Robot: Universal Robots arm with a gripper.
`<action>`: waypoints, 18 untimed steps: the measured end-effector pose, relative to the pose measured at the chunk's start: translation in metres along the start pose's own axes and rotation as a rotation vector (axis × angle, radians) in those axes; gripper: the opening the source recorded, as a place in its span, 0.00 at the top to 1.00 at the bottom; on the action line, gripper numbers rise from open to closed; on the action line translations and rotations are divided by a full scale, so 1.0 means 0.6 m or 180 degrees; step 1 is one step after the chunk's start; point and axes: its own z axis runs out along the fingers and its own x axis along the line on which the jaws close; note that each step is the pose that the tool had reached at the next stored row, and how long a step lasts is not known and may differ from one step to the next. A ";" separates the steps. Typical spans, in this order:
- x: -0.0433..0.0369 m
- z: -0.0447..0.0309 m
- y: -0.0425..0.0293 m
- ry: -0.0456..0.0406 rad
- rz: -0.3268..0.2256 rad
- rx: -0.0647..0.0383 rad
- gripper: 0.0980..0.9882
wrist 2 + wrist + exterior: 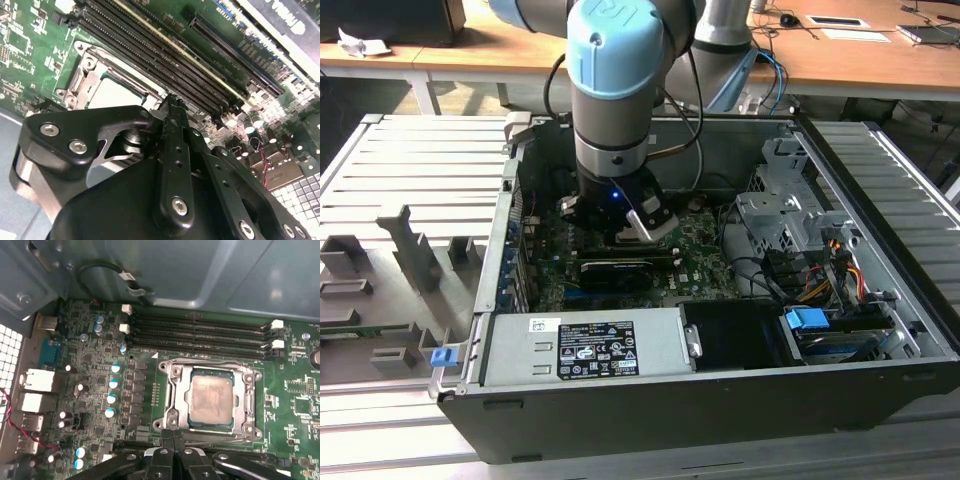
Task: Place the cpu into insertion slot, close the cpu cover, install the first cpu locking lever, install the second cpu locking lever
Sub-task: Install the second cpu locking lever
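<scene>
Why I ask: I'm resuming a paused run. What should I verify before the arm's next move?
1. Chip seated: ok. The chip lies flat in the cover's window.
2. Cover closed: ok. The cover lies flat around the chip.
3. Locking levers latched: cannot tell.
4. Gripper free: ok. The gripper is shut with its fingertips together and nothing visible between them.
5. Gripper position: it sits at the cover's edge; whether they touch, cannot tell.
6. Memory slots clear of the gripper: ok.
</scene>
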 end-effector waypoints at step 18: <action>0.018 0.035 -0.040 -0.0051 0.0006 -0.0516 0.99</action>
